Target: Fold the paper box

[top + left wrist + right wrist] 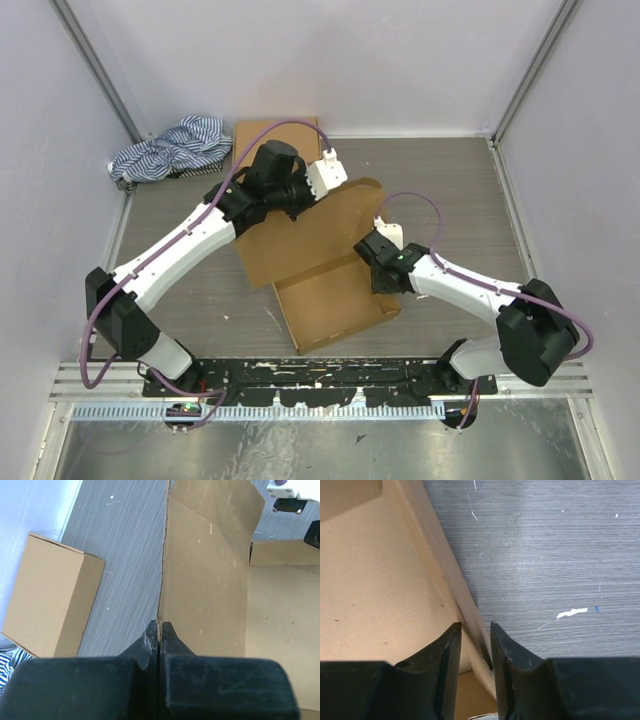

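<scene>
— Cardboard item first: where did we locate the paper box (335, 305)?
— Mid-table (450, 190), tray open, lid raised. At its near right wall we found the right gripper (476, 625), fingers slightly parted, astride that wall. Farther back, the left gripper (159, 625) was clamped fully on the lid's edge. Beyond lay a closed box (255, 140) and a striped cloth (170, 145).
</scene>
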`<state>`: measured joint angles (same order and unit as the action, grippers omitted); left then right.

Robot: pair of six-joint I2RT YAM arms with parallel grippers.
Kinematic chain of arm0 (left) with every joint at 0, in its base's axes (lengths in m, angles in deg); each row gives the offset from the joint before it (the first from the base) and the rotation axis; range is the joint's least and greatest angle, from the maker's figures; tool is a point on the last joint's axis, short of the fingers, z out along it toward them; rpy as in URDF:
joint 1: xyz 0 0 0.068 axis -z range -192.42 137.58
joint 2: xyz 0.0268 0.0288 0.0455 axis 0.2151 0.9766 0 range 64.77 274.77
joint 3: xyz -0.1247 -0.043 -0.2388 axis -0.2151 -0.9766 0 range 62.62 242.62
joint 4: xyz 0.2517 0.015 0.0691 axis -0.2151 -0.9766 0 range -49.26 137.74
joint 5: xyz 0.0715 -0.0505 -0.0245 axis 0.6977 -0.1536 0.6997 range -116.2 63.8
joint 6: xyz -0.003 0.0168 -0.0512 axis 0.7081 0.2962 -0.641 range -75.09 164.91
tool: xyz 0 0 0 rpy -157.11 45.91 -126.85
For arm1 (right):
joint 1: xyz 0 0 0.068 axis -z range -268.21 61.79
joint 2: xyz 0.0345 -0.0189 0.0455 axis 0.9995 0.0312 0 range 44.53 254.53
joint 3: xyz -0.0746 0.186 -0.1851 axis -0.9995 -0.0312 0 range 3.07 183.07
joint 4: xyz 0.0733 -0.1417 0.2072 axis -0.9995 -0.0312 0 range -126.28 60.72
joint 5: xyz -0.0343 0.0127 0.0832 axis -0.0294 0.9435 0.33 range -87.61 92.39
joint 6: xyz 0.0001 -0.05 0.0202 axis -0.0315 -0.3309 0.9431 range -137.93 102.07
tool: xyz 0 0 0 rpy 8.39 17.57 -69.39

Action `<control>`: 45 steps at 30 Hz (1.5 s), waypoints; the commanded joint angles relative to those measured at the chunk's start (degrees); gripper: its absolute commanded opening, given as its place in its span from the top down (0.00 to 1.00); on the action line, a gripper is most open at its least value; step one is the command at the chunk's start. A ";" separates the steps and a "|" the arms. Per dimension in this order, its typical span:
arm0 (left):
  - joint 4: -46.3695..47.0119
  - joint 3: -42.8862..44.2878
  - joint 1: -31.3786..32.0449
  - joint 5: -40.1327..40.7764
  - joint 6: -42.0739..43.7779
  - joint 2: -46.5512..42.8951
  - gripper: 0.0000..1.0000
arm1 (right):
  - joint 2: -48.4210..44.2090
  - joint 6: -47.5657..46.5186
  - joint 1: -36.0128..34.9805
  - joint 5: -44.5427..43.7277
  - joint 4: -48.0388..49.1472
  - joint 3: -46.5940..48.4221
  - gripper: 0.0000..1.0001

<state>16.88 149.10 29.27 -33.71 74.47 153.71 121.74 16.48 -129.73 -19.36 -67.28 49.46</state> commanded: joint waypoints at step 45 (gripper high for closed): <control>-0.61 4.78 0.22 -0.25 0.66 -1.19 0.98 | 10.37 7.28 -2.80 -6.65 2.43 7.35 0.51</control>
<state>12.05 152.71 29.36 -34.39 74.86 153.10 138.70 22.14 -132.42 -25.40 -66.42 59.26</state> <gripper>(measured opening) 0.028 0.481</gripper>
